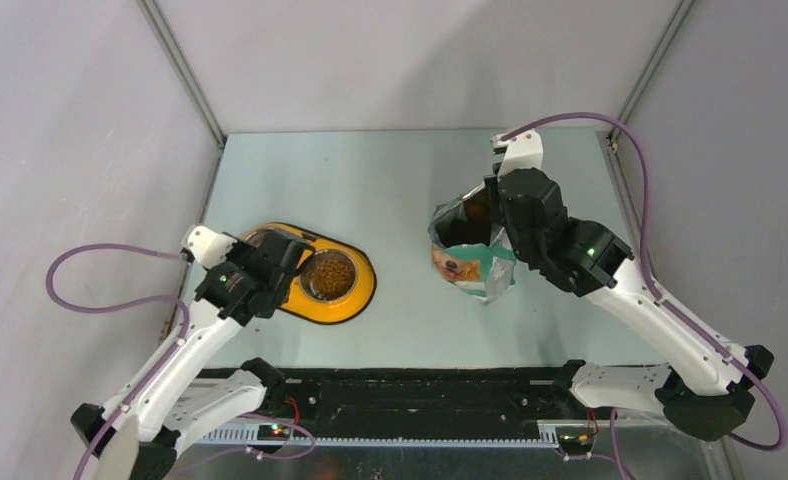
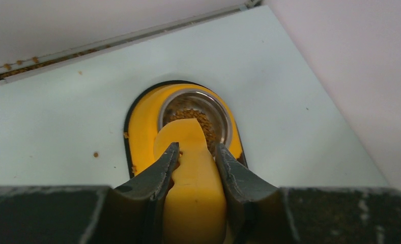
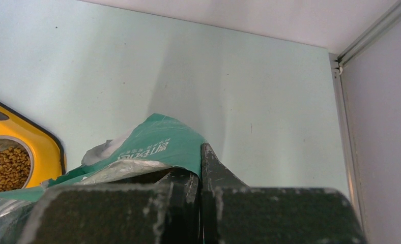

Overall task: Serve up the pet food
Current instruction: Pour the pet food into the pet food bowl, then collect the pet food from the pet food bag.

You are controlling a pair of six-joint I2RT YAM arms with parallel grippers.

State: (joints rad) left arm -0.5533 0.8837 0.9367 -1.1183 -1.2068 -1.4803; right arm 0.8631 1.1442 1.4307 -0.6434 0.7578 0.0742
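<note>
Left gripper (image 2: 196, 152) jaws clamp the yellow scoop (image 2: 193, 198), its lip at 12 o'clock over the pet food (image 2: 206, 124) heaped in 1 steel bowl (image 2: 216, 104) set in a yellow tray (image 2: 141, 127). Right gripper (image 3: 201, 165) jaws pinch the rim of the green bag (image 3: 155, 142), at 3 o'clock from the bowl.

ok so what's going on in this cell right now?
Pet-food serving, mid-way. The left claw is shut on a yellow scoop, whose tip sits over the metal bowl set in a yellow feeder. The bowl already holds brown kibble. The right claw pinches the rim of the green-and-white bag, which stands open on the table to the right of the feeder. A few stray pellets lie on the table.
</note>
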